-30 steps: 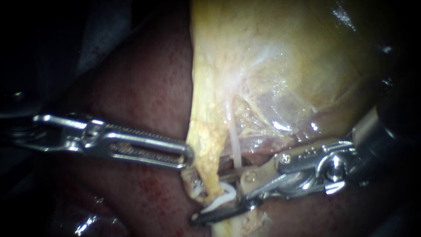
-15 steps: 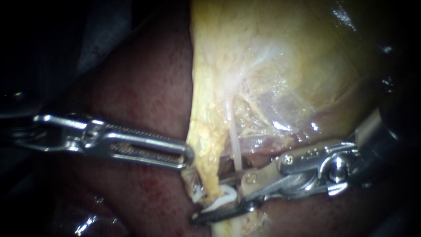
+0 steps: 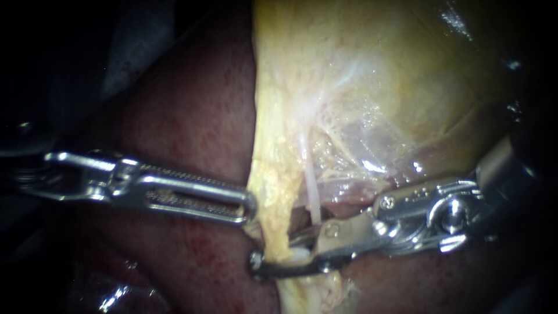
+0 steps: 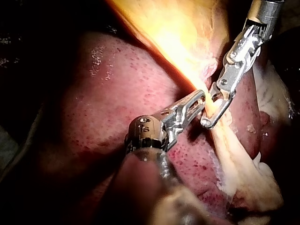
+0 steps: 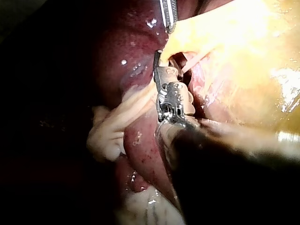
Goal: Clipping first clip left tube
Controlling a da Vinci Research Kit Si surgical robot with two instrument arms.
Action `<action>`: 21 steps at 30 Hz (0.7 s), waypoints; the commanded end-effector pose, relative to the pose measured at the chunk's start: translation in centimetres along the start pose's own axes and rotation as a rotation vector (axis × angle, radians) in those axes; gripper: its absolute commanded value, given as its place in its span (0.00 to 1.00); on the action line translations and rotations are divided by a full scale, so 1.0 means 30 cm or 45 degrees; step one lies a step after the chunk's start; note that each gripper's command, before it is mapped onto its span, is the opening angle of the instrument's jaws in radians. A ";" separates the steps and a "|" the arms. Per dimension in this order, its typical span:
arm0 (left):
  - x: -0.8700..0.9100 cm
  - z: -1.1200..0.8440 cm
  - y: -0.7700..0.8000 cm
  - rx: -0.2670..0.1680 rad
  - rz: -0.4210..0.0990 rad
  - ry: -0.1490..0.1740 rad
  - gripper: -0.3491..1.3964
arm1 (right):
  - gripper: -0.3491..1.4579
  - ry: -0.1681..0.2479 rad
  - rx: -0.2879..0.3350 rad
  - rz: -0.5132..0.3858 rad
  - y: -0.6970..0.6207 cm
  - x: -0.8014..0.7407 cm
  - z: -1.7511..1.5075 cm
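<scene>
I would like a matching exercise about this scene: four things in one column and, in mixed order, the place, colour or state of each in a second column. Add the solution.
Things
1. left instrument
2. right instrument
3. liver
4. gallbladder

Descriptions
A. dark red, with a speckled surface
B. closed around the left tube, coming in from the right
C. yellowish and glossy, above both instruments in the endoscope view
D. grips the gallbladder's edge, coming in from the left

Pairs: 1-D, 2-B, 3-A, 4-C
</scene>
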 end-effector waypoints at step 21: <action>-0.0001 0.0004 0.0001 -0.001 0.000 0.000 0.00 | 0.00 -0.007 0.011 0.009 -0.0008 -0.0013 0.001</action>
